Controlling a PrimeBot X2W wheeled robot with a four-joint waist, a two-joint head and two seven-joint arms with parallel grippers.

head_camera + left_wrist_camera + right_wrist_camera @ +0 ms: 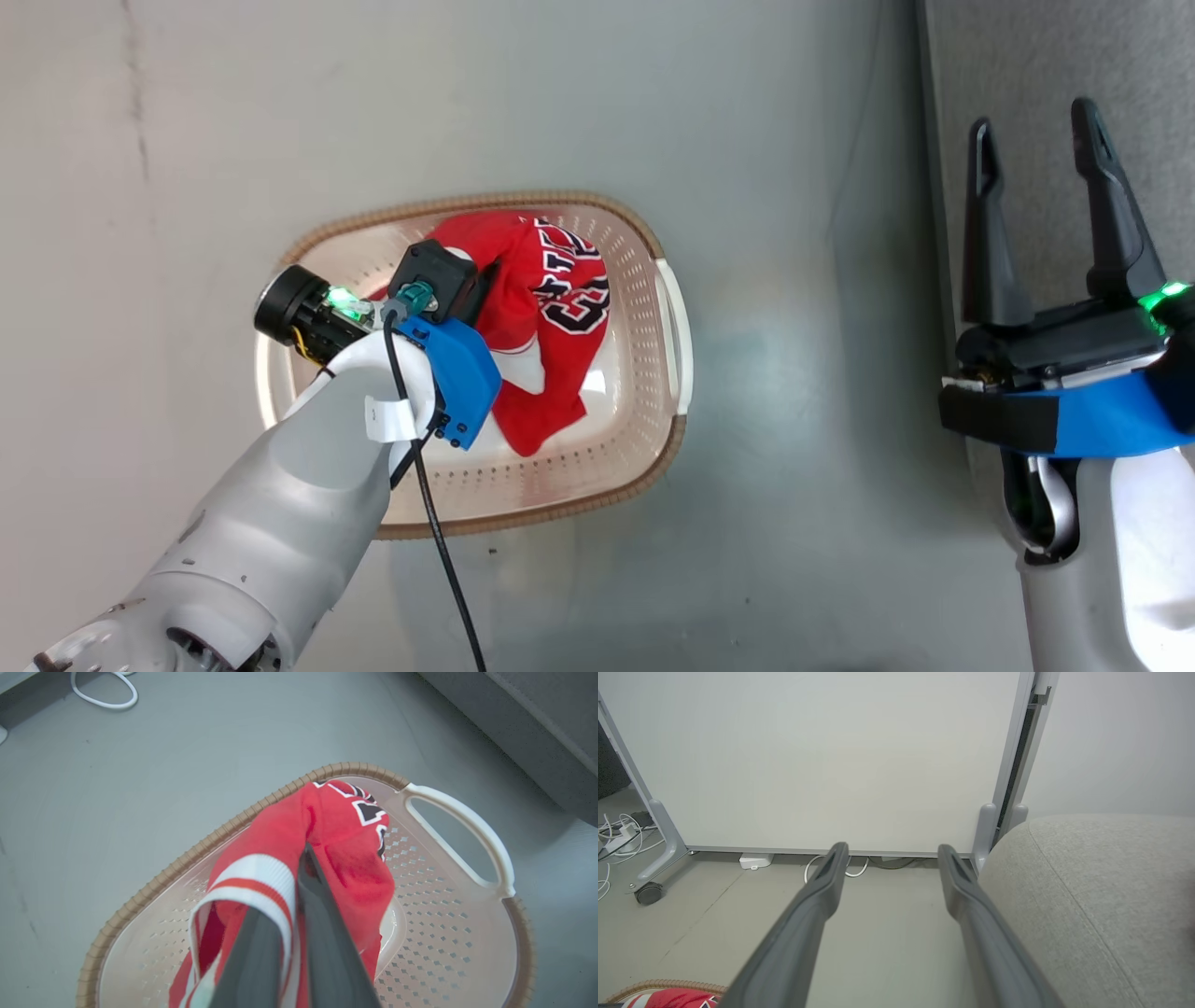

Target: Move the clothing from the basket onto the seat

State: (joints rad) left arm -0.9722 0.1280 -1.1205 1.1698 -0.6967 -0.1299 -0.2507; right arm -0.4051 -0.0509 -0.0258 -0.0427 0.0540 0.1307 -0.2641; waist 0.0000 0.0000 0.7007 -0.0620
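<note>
Pinches red jersey (551, 308) w/ left gripper (299, 877): both fingers pressed together on the fabric nr its white-striped hem, cloth bunched btwn and around them. Draws the fabric up into a peak over the basket (644, 439), w/ lower folds hanging inside the brown rim and black-and-white lettering on the upper folds. Can't tell if the lowest fold touches the basket bottom, nor whether the red bunch is one garment or two.

Stands basket on grey floor (794, 140), white handle (467, 826) on the side toward the seat (1101, 891), basket and seat apart w/ bare floor btwn.

Holds right gripper (1032, 121) spread wide, nothing btwn the fingers, well apart from basket, tips over the seat's front edge in head view. Looks along those fingers, in right wrist view, to a white panel (831, 756) on a castor frame, w/ cables (616, 830) at its foot, rounded seat corner just right of the fingers, and a bit of rim and jersey at lower left.

Shows, in left wrist view, white cable loop (105, 695) on floor at top left.
</note>
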